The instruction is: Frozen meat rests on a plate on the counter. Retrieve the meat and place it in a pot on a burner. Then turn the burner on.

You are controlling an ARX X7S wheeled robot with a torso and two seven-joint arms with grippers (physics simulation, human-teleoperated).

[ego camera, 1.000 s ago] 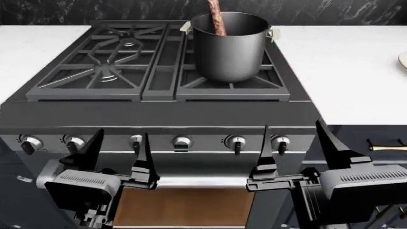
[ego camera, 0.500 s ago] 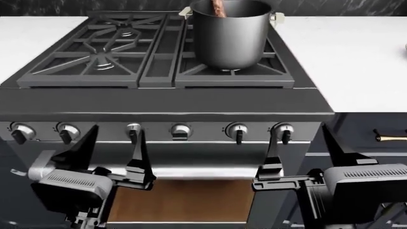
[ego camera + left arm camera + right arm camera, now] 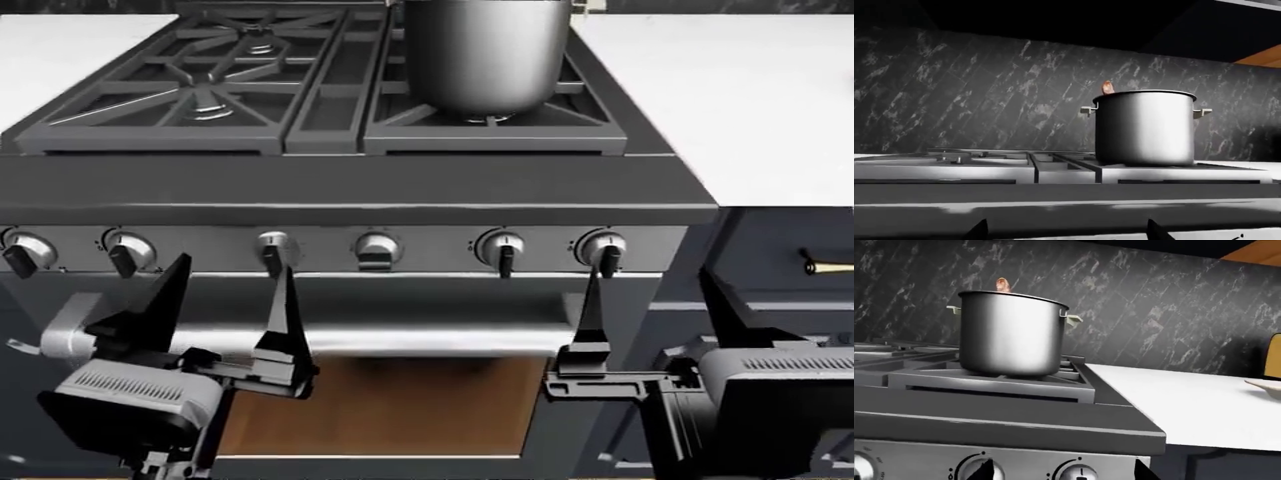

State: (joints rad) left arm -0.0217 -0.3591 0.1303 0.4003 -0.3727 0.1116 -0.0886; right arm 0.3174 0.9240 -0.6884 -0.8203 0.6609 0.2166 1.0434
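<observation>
- Stove (image 3: 360, 190): dark grey top with cast-iron star-spoked grates, steel front panel below. No brand or readable writing in any view; the right wrist view shows small marks around the knobs, too fine to read.
- Counter (image 3: 747, 100): white, faintly veined, flat, on both sides of the stove. Only the right wrist view shows the plate (image 3: 1266, 385), a pale rim at the frame edge, well apart from the stove.
- Backsplash (image 3: 987, 100): black stone with white veining, seen in both wrist views; barely in the head view.
- Oven door (image 3: 380, 400): brown window under a bright steel handle bar, head view only.
- Pot (image 3: 487, 55): smooth grey metal cylinder standing upright on the right grate, over its front burner (image 3: 491, 118); the rim is cut off in the head view. Wrist views show the rim and two cream side handles.
- Meat (image 3: 1107, 88): inside the pot, a reddish tip poking above the rim; seen only in the wrist views.
- Left gripper (image 3: 220, 305): black, pointed fingers spread apart, empty, low before the knob panel.
- Right gripper (image 3: 654, 310): black, fingers spread wide, empty, one fingertip just below the rightmost knob (image 3: 603, 248).
- Knobs (image 3: 378, 246): six round steel knobs with dark pointers, in a row.
</observation>
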